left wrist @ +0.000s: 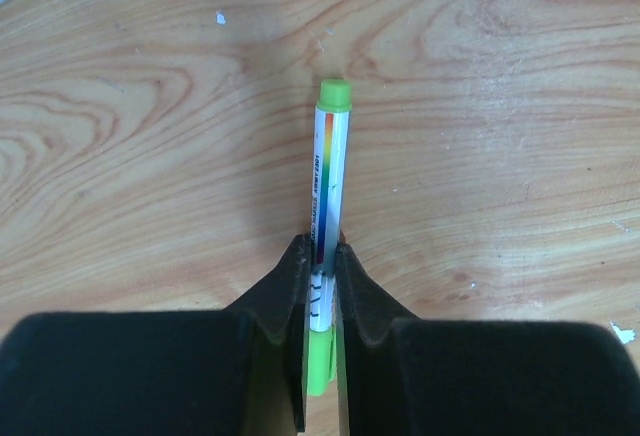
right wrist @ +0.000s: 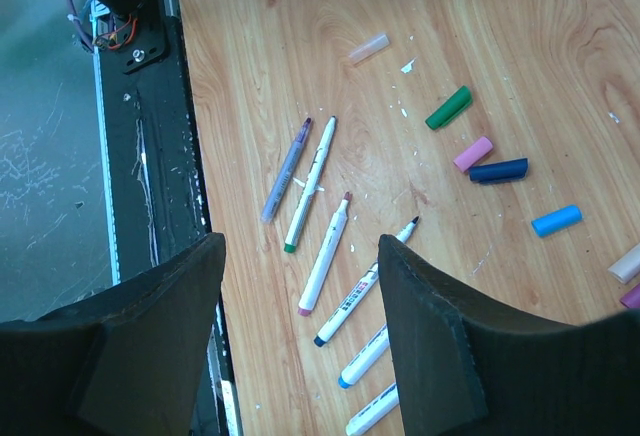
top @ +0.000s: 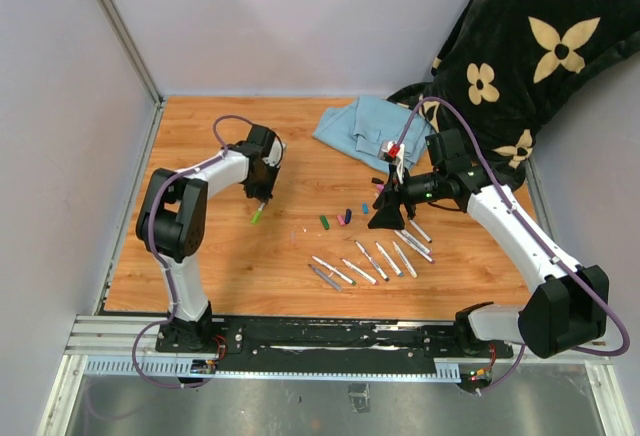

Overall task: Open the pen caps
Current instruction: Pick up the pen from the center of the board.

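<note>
While your left gripper (left wrist: 320, 251) pinches tight on the white barrel of a green-ended marker (left wrist: 330, 176), your right gripper (right wrist: 303, 248) hangs with jaws wide above the row of uncapped markers (right wrist: 325, 256) — the loose pen caps (right wrist: 448, 107), green, pink and blue, lie just beyond them.

TOP EXTERNAL: fixed, high behind the arm bases (top: 190, 334), looks down over the whole table (top: 230, 266) | LEFT WRIST: near the table, faces straight down past the left fingers (left wrist: 285, 291) | RIGHT WRIST: higher, looks down between the right fingers (right wrist: 430, 336) | SHARED: top and right wrist both show the row of markers (right wrist: 325, 253)
</note>
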Controlling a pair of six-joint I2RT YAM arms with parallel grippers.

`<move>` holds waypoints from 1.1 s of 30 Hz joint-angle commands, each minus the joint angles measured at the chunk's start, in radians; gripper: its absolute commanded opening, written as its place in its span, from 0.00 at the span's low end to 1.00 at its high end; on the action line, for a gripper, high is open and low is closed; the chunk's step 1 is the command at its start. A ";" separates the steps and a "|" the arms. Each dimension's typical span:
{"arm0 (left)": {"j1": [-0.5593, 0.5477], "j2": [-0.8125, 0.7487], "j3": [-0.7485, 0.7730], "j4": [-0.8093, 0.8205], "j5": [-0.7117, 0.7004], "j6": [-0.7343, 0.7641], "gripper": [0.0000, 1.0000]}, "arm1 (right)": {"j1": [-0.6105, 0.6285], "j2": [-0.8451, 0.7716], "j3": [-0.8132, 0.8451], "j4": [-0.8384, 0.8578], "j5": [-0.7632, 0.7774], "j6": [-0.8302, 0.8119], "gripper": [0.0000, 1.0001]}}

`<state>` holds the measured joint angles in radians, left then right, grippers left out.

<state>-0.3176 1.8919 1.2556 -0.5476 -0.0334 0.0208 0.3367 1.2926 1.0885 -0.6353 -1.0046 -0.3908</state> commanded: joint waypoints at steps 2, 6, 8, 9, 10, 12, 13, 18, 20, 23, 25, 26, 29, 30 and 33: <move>0.000 -0.077 -0.038 0.023 -0.014 -0.017 0.01 | -0.025 -0.015 -0.014 -0.020 -0.047 -0.004 0.64; -0.004 -0.183 -0.086 0.076 -0.006 -0.046 0.00 | -0.026 -0.016 -0.015 -0.019 -0.063 -0.005 0.64; -0.007 -0.251 -0.129 0.120 0.020 -0.066 0.00 | -0.025 -0.018 -0.017 -0.018 -0.073 -0.008 0.64; -0.007 -0.288 -0.153 0.156 0.039 -0.080 0.01 | -0.025 -0.019 -0.019 -0.017 -0.081 -0.011 0.64; -0.010 -0.327 -0.181 0.185 0.070 -0.092 0.00 | -0.025 -0.019 -0.018 -0.017 -0.088 -0.012 0.64; -0.017 -0.411 -0.248 0.259 0.146 -0.124 0.00 | -0.025 -0.019 -0.019 -0.017 -0.103 -0.017 0.64; -0.022 -0.451 -0.282 0.304 0.185 -0.140 0.00 | -0.025 -0.020 -0.020 -0.017 -0.110 -0.022 0.64; -0.048 -0.601 -0.446 0.483 0.403 -0.245 0.01 | -0.025 -0.042 -0.026 -0.019 -0.155 -0.059 0.64; -0.056 -0.625 -0.477 0.519 0.480 -0.282 0.00 | -0.025 -0.058 -0.030 -0.020 -0.170 -0.079 0.64; -0.083 -0.630 -0.500 0.544 0.569 -0.318 0.00 | -0.025 -0.085 -0.038 -0.018 -0.180 -0.120 0.64; -0.114 -0.623 -0.507 0.552 0.600 -0.332 0.00 | -0.025 -0.106 -0.048 -0.018 -0.186 -0.153 0.64; -0.130 -0.617 -0.507 0.557 0.613 -0.336 0.00 | -0.025 -0.119 -0.052 -0.018 -0.187 -0.172 0.64; -0.176 -0.598 -0.509 0.577 0.653 -0.352 0.00 | -0.023 -0.151 -0.067 -0.017 -0.178 -0.246 0.64; -0.189 -0.592 -0.512 0.586 0.670 -0.361 0.00 | -0.023 -0.161 -0.072 -0.016 -0.173 -0.277 0.64; -0.215 -0.571 -0.518 0.610 0.711 -0.387 0.00 | -0.018 -0.196 -0.091 -0.030 -0.155 -0.419 0.63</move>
<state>-0.5011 1.2926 0.7525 -0.0086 0.5705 -0.3180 0.3363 1.1419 1.0267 -0.6415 -1.1564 -0.6014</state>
